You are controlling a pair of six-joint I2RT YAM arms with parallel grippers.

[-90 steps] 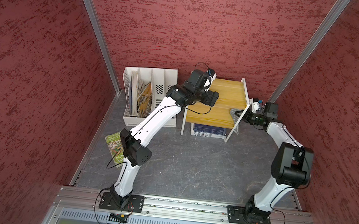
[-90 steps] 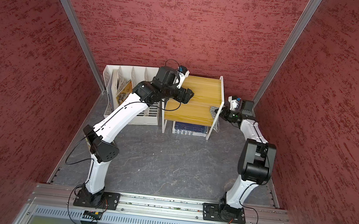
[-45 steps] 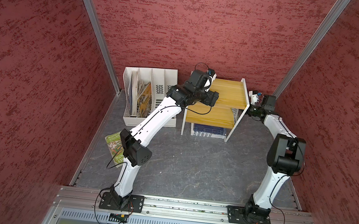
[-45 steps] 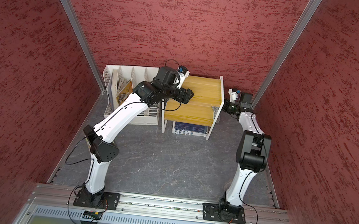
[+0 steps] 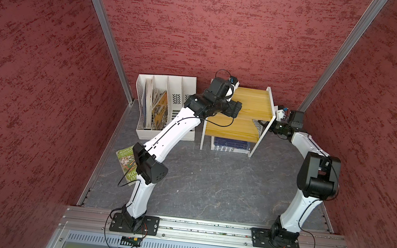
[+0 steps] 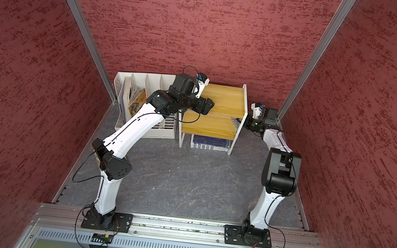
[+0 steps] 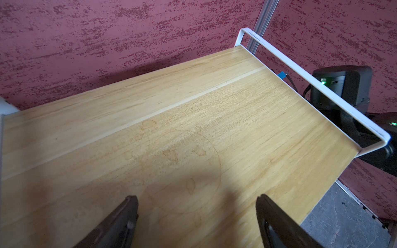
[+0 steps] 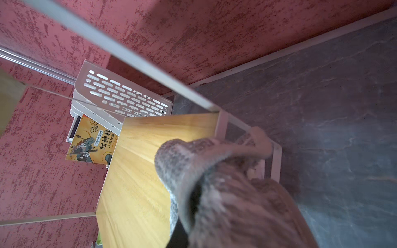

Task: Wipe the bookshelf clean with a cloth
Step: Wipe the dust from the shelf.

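The bookshelf (image 5: 252,102) (image 6: 227,100) stands against the back wall in both top views, with tan boards between thin white side frames. My left gripper (image 5: 235,108) (image 7: 196,198) hovers open over the left part of the upper board, which shows faint ring stains (image 7: 182,154); nothing is between its fingers. My right gripper (image 5: 265,126) reaches through the right side frame to the right end of the lower board (image 8: 137,167), shut on the grey-beige cloth (image 8: 225,193) (image 6: 236,122). The bunched cloth lies against the board and hides the fingers.
A white perforated file organizer (image 5: 166,108) (image 8: 120,94) with books stands left of the shelf. A green-covered book (image 5: 125,162) lies on the floor under my left arm. Books (image 5: 230,145) are stacked beneath the lower board. Red walls close in on three sides.
My right gripper with the cloth pulled up and back outside the side frame, then came back to the right end of the lower board. The left arm has not moved.
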